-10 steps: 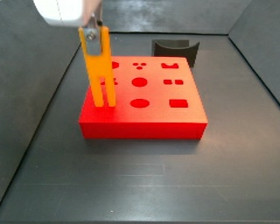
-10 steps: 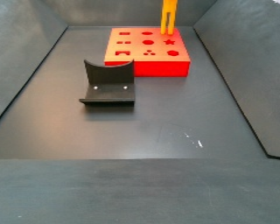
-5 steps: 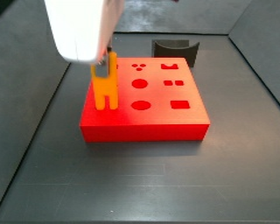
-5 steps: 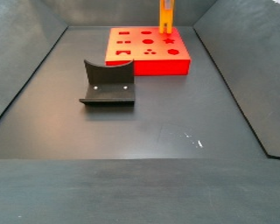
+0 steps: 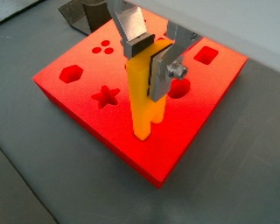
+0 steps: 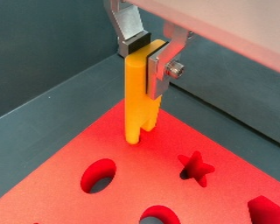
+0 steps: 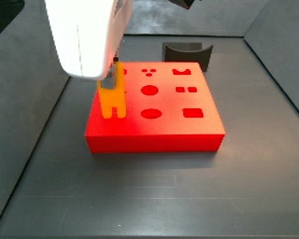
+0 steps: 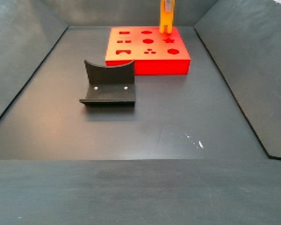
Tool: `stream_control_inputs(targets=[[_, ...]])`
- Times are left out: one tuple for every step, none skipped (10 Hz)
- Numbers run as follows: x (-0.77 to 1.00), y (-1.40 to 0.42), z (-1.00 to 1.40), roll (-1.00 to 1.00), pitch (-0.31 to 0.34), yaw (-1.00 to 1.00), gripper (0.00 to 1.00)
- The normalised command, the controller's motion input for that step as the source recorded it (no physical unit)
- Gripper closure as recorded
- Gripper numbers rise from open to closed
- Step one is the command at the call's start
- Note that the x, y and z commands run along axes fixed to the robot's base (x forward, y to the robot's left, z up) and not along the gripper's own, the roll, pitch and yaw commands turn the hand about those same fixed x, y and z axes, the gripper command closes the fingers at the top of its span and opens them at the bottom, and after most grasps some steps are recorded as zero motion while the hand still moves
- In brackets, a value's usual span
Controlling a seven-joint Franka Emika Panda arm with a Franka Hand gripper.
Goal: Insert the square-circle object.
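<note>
Tool (image 5: 154, 54) over one corner region of the red block (image 5: 84, 105), clamped on the upper end of the square-circle object (image 5: 146, 96); silver plates flat against both faces of the bar in both wrist views. Bar upright, forked end down, prongs (image 6: 136, 131) at the block's top face in a side view (image 7: 111, 103). Whether the tips are already seated in a hole or only resting on the surface: not resolvable, contact point hidden by the bar itself.

Risks, as judgement:
- Prongs landing on solid red beside the hole, caused by slight lateral offset; pressing down then slides the bar up between the pads.
- Jamming partway, caused by small tilt or twist of the bar.
- Block shifting on the dark worktop (image 8: 167, 114) under side load.
- Bar tipping if released before properly seated.
</note>
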Motion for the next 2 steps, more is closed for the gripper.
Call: stream_control_inputs(targets=[[0.00, 0.00, 0.00, 0.00, 0.000, 0.00, 1.00], [0.00, 0.00, 0.00, 0.00, 0.000, 0.00, 1.00]])
